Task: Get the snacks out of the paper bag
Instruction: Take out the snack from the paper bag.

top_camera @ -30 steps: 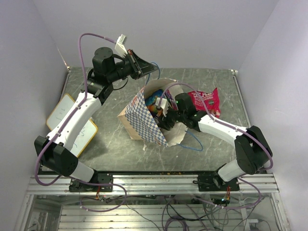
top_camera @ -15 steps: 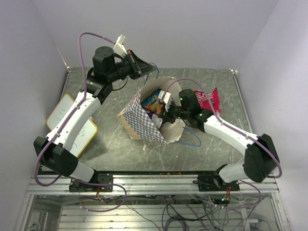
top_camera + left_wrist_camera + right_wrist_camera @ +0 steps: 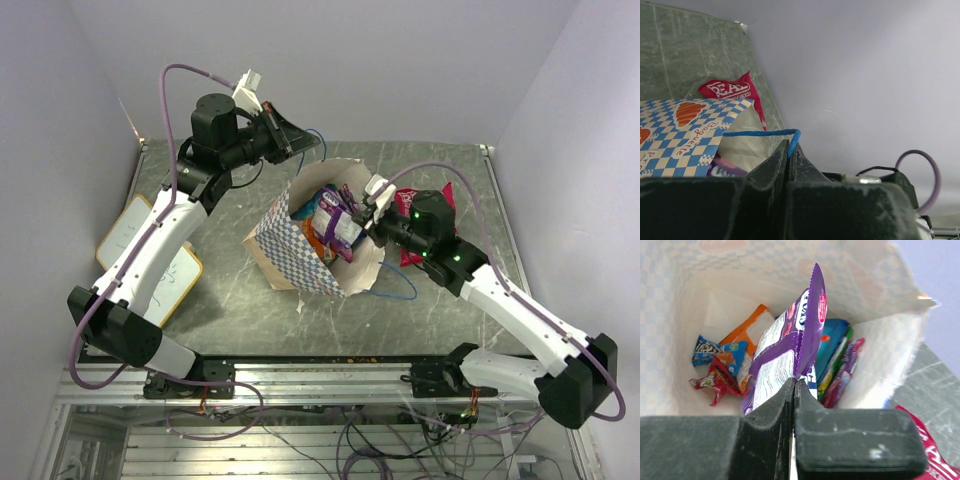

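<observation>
Left gripper [image 3: 788, 149]: we keep it clenched on the blue cord handle [image 3: 760, 133] so the paper bag [image 3: 295, 248] stays open.
Right gripper [image 3: 794, 385]: clamped on a purple packet [image 3: 790, 347], lifted to the bag mouth for removal.
Remaining snacks [image 3: 715, 351]: lying on the bag floor.
Change: a second earlier we see the right gripper deeper inside; it is now withdrawn upward.

white arms [image 3: 160, 240], black joints [image 3: 215, 122], purple cables [image 3: 170, 110].

A grey-green marbled table [image 3: 230, 300] fills the middle of the top view. Plain pale walls box it in: back wall [image 3: 400, 60] at the top, left wall [image 3: 50, 150], right wall [image 3: 590, 120]. An aluminium rail [image 3: 320, 378] crosses the lower frame. The light is soft and even.
</observation>
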`<state>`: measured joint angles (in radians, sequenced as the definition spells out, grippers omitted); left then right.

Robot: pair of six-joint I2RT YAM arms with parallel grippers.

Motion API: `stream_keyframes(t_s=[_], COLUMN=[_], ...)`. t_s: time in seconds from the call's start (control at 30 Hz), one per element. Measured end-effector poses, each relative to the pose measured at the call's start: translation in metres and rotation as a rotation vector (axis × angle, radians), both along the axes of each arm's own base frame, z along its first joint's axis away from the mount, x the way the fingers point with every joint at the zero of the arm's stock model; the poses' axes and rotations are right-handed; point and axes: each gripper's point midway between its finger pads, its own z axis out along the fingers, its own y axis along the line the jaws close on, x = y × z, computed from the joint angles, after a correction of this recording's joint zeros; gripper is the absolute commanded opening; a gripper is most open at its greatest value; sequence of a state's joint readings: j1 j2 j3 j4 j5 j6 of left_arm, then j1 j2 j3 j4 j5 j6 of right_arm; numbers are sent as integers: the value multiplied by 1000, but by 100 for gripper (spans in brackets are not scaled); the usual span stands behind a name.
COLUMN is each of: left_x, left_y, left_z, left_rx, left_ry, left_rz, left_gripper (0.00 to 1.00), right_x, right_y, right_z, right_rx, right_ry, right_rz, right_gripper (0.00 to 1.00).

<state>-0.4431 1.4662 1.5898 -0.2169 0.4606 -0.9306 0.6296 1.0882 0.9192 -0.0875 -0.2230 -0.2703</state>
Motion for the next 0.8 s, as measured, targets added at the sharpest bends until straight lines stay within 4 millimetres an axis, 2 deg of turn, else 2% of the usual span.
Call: stream_keyframes(t_s=[0.33,0.5,0.7,0.8], left_x=[8,10,9,8], left_y=[11,18,23,23], left_z=[-20,-30,-30,-32], left_rx=[48,76,91,95], left_ry=[73,116,133,141], left_rz=[71,100,114,113], left_gripper=[7,7,7,7], right_x=[-3,3,19,33], right_y=[-26,-39,-77,-99], right_z=[60,103,160,175], right_rx=[39,75,142,156], right_ry=[-170,-266,-373,-390], right_rz=[-88,-164,-402,-557], right_gripper=[0,0,0,0])
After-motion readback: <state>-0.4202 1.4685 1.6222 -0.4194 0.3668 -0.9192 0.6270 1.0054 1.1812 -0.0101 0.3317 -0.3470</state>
